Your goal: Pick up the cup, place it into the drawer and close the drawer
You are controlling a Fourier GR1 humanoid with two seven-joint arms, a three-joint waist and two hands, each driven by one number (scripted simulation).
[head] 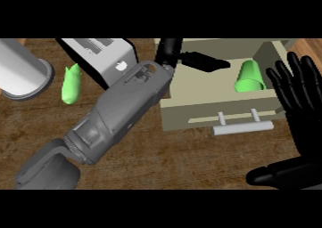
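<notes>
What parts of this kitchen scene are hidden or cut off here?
Head view only:
- Left hand: its fingers merge into a dark shape over the drawer.
- Green cup lying in the drawer: the right hand does not cover its right side.
- Toaster: cut off at the top, partly behind the left forearm.
- Grey cylinder: cut off at the left edge.

Evenly lit, fairly bright, no glare; soft shadow inside drawer [216, 95], faint shading on worktop [189, 156].

Green cup [249, 76] in beige drawer [196, 100], brown wood counter [183, 160]
</notes>
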